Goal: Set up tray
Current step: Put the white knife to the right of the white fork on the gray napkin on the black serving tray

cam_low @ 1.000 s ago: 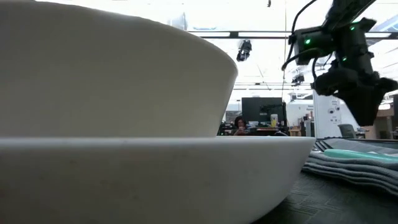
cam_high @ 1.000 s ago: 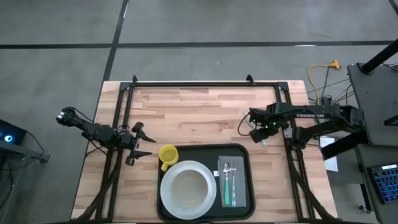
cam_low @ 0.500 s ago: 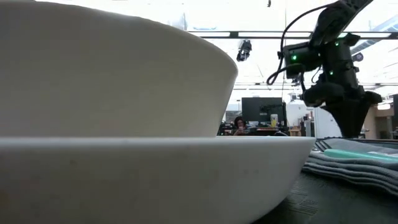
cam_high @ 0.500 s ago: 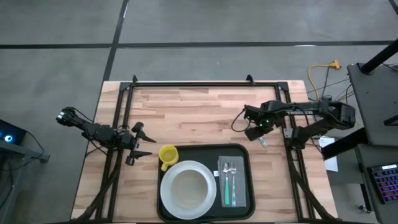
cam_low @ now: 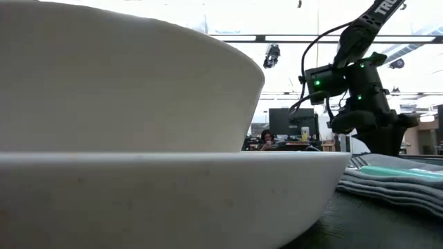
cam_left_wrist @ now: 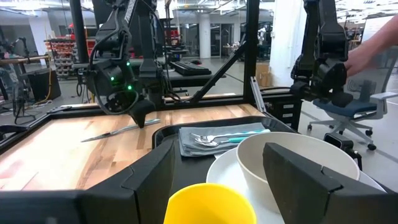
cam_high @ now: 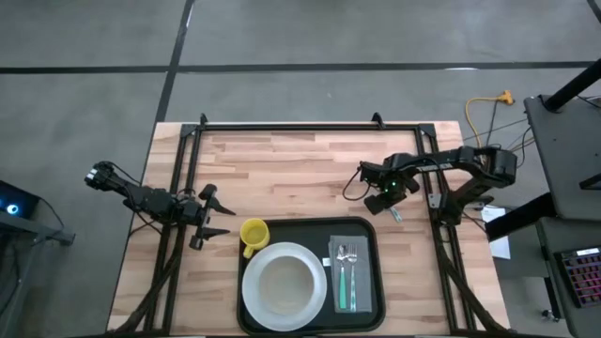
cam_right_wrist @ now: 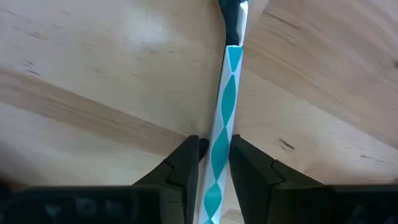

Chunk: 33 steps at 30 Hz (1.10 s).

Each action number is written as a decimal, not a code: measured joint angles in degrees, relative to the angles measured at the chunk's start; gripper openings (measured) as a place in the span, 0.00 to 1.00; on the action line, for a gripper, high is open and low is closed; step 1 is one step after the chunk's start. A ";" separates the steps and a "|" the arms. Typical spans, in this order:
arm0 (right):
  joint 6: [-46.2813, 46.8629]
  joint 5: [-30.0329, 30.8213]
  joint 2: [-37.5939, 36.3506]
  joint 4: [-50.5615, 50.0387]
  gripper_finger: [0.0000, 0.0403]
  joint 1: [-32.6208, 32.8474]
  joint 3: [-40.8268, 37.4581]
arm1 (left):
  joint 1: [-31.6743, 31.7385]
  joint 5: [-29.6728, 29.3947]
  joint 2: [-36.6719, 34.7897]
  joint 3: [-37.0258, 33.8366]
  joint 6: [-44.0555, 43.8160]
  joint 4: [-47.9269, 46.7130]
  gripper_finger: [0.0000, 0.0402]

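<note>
Blk tray point(cam_high: 371, 268), ylw cup point(cam_high: 254, 233), wht bowl point(cam_high: 285, 282).

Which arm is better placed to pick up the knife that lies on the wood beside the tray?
The right. Its hand is already down over the knife, open fingers on both sides of the handle. The left hand waits open across the tray, beside the yellow cup.

Knife point(cam_right_wrist: 222, 134) handle end beneath claw
</note>
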 joint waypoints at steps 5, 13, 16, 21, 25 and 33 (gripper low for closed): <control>-0.43 0.00 0.16 0.23 0.19 0.01 -0.11 | 0.01 -0.02 0.00 0.00 0.00 0.00 0.56; 0.01 0.21 -2.28 0.62 0.17 -0.14 -0.48 | 0.01 -0.02 0.00 0.00 0.00 0.00 0.56; 0.09 0.03 -2.34 0.45 0.12 -0.55 -0.46 | 0.02 -0.02 0.00 0.00 0.00 0.00 0.56; 2.17 0.02 -2.69 -0.34 0.05 -0.53 -0.37 | -0.01 -0.02 0.00 0.00 0.00 0.00 0.56; 4.47 -0.22 -3.47 -0.62 0.05 -0.52 -0.49 | -0.01 -0.01 0.00 0.00 0.00 0.00 0.56; 10.53 -2.87 -7.71 -1.59 0.04 0.34 -0.54 | 0.01 -0.02 0.02 0.00 0.00 0.00 0.56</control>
